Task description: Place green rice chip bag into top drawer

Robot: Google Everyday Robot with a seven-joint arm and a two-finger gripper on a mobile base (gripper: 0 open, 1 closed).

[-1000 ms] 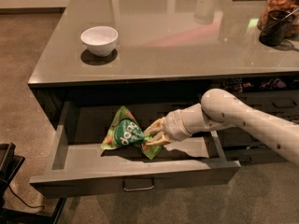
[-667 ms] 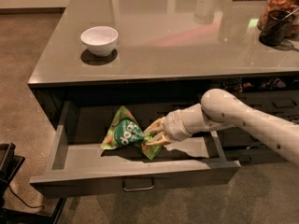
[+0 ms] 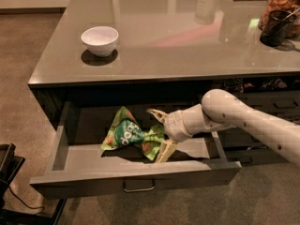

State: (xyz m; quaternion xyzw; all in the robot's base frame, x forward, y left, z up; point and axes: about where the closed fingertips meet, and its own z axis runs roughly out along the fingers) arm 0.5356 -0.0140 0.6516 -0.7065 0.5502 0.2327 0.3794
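Grey counter over brown floor, bowl up-left of the gripper; inside the open drawer, its fingers stand spread apart, with the bag end between them.

The bench carried a white bowl at left and a dark cup at right; the gripper sat in the top drawer below.

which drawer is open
The wide top drawer, pulled out, with the green rice chip bag and tool inside; the narrower stacked drawers are shut, except the upper one, partly open.
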